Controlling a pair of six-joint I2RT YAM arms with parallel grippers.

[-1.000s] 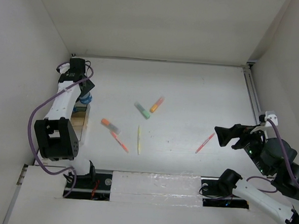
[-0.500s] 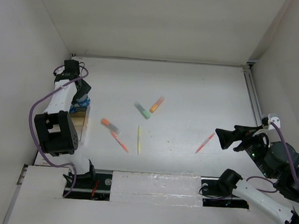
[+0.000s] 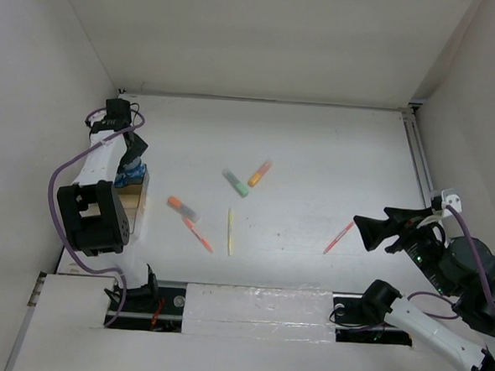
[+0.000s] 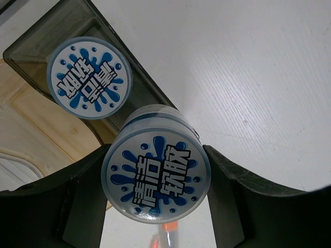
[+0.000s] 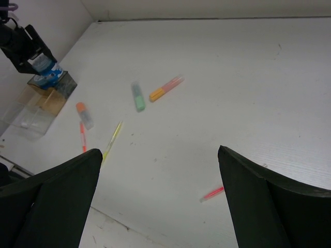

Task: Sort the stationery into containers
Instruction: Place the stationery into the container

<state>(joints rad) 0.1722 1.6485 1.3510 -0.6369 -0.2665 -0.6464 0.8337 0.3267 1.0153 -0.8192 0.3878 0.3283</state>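
Fingers [image 4: 235, 199] clasp cylinder [image 4: 155, 178] — seemingly above tray [image 4: 31, 111].

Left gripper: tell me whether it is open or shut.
Shut on a cylinder: the left gripper's fingers press against both sides of it, beside a second cylinder sitting in the tray.

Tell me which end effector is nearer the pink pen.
Right. The right end effector is high above the table on the pink pen's side; the left end effector is far off at the tray, gripping a cylinder.
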